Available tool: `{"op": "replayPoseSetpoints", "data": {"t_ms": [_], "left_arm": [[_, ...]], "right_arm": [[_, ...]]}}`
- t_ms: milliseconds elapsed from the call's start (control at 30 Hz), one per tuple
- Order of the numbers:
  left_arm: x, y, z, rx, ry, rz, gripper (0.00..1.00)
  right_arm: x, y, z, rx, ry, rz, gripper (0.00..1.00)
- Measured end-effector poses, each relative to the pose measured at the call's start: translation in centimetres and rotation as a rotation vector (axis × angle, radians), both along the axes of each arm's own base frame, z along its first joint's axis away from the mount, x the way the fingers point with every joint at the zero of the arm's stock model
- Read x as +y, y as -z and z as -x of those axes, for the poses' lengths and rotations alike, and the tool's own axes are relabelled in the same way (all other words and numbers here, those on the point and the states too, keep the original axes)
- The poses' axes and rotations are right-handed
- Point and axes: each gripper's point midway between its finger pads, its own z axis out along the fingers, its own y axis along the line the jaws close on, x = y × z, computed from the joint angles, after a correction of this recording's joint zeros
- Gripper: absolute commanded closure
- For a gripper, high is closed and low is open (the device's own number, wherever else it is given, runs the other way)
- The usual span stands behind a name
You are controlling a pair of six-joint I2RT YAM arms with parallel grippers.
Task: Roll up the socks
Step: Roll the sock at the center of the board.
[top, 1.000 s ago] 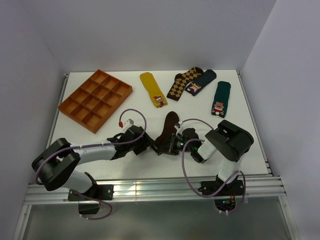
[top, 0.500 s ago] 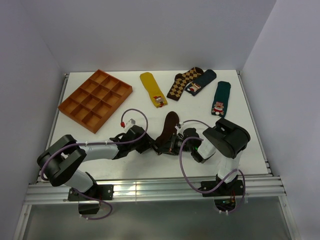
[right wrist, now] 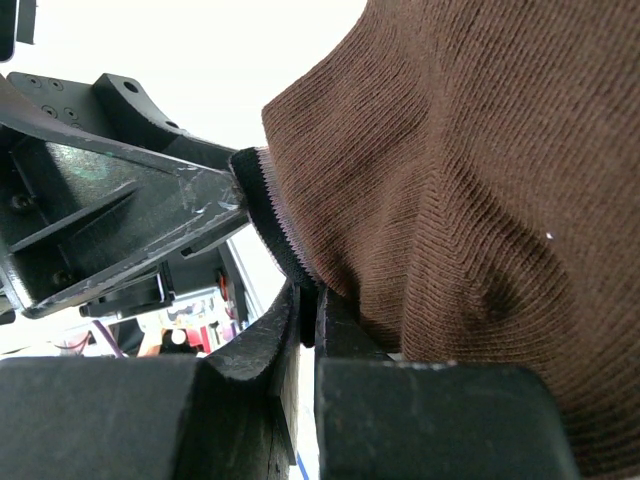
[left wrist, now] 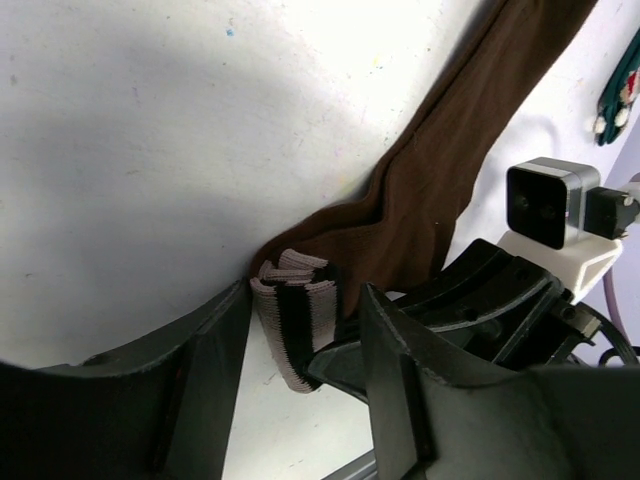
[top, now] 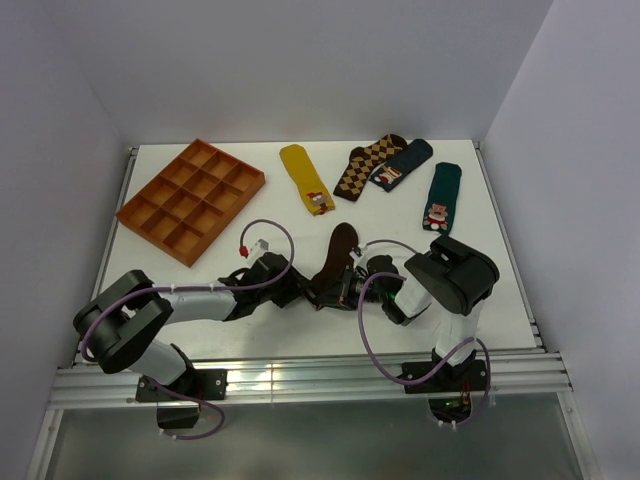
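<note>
The dark brown sock (top: 337, 250) lies at the table's middle, toe away from the arms, its cream-striped cuff bunched at the near end. My left gripper (top: 301, 290) and right gripper (top: 334, 291) meet at that cuff. In the left wrist view the folded striped cuff (left wrist: 297, 318) stands between my left gripper's (left wrist: 305, 292) spread fingers, so it is open around the cuff. In the right wrist view my right gripper (right wrist: 308, 300) is shut on the cuff edge, with brown fabric (right wrist: 450, 180) draped above it.
An orange compartment tray (top: 190, 200) sits at the back left. A mustard sock (top: 305, 178), a diamond-patterned sock (top: 365, 167), a dark blue sock (top: 402, 165) and a green sock (top: 440, 198) lie along the back.
My left arm has shifted a little right toward the cuff and the right arm nudged slightly left. The sock stays in place.
</note>
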Motion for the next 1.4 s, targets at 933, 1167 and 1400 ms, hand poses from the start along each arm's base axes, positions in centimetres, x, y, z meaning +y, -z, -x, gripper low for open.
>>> {"op": "replayPoseSetpoints", "data": {"t_ms": [933, 1167, 1400], "left_arm": [[0.5, 0.8, 0.2, -0.009, 0.004, -0.01, 0.99], [0.2, 0.6, -0.3, 0.018, 0.035, -0.106, 1.0], [-0.5, 0.6, -1.2, 0.064, 0.075, -0.297, 1.0]], "right_arm": [[0.2, 0.0, 0.1, 0.006, -0.014, -0.001, 0.99], [0.1, -0.1, -0.2, -0.026, -0.03, 0.035, 0.82], [-1.2, -1.4, -1.6, -0.16, 0.0, 0.158, 0.68]]}}
